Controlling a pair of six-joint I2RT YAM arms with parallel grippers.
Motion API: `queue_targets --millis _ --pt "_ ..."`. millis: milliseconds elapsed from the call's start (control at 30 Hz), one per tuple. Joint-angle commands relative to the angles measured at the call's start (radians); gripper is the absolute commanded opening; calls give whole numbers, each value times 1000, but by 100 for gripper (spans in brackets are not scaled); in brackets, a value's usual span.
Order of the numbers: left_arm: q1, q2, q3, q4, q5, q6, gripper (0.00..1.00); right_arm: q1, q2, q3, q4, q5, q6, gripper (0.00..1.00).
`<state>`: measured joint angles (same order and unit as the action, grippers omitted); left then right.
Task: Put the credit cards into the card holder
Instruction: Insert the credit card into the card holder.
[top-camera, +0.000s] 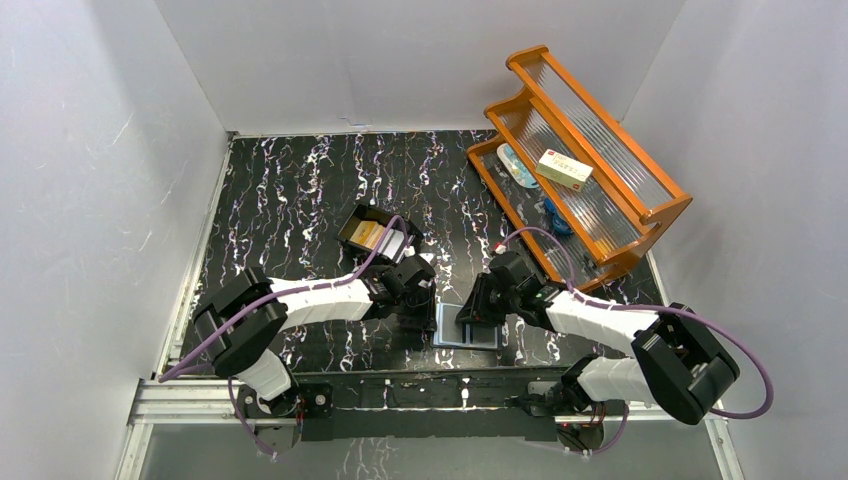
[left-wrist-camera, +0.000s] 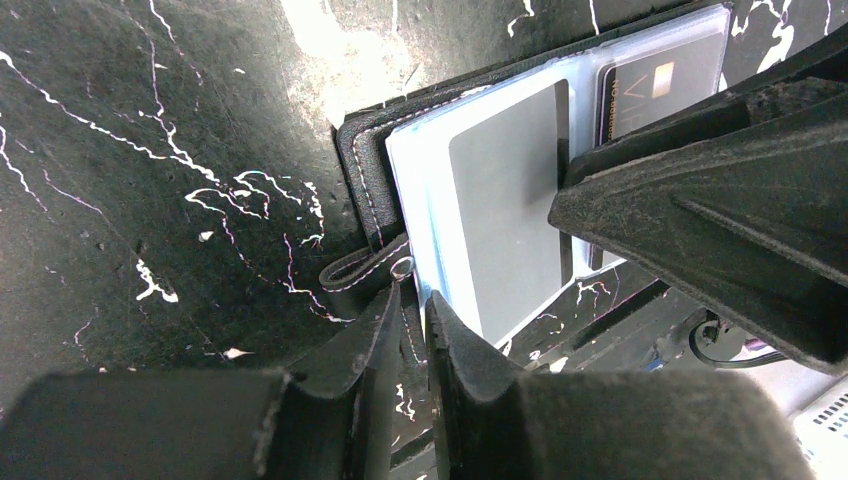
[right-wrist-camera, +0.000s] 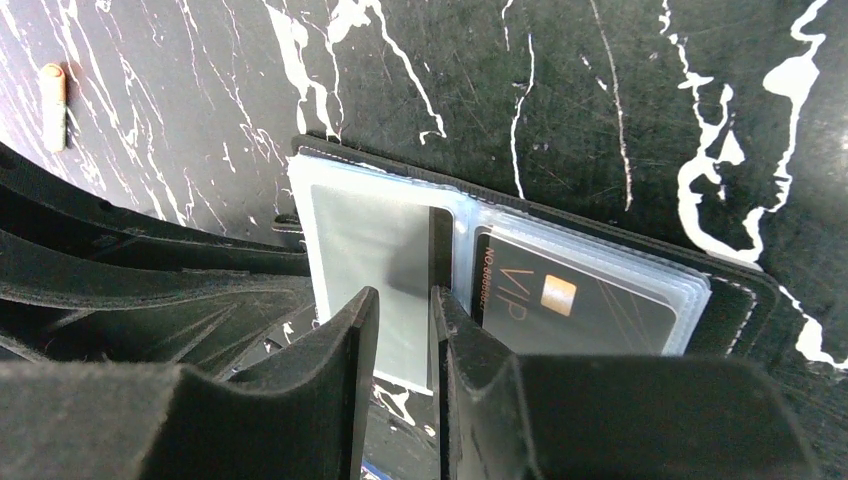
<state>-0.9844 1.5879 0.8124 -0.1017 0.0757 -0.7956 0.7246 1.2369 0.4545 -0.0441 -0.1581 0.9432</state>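
Marbled tabletop (top-camera: 300, 180), near edge: the left gripper (left-wrist-camera: 408, 320) is pinching the open card holder (left-wrist-camera: 362, 160) by its tab while the right gripper (right-wrist-camera: 405, 320), grasp unclear, is seating a grey card (left-wrist-camera: 510, 220) beside a sleeved black card (right-wrist-camera: 590, 300); further cards (top-camera: 372, 236) are waiting in a box (top-camera: 352, 222).

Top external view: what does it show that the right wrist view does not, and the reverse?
Only the top external view shows the orange rack with a carton on it, the black box holding cards, and the whole left arm and right arm. Only the right wrist view shows the lettering VIP and a gold chip on the dark card. Both show the open card holder on the black marbled table, with the left gripper and the right gripper at it.
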Motion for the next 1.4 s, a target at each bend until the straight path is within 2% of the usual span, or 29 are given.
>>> queue_targets --millis 0,367,633,900,1133,1367 --pt "6 13 0 -15 -9 16 15 14 2 34 30 -4 7 34" --pt "6 -2 -6 -16 -13 9 15 14 -72 64 -68 54 8 36" --pt "6 0 -6 -20 -12 5 15 14 -36 63 -85 74 1 39" --pt "6 -2 -6 -20 -11 3 15 14 -16 22 37 4 21 35" --pt "12 -33 18 -92 -57 23 16 14 -13 -38 138 -54 55 32" --pt "24 -110 38 -127 -54 -5 19 14 -76 4 -15 44 26 34"
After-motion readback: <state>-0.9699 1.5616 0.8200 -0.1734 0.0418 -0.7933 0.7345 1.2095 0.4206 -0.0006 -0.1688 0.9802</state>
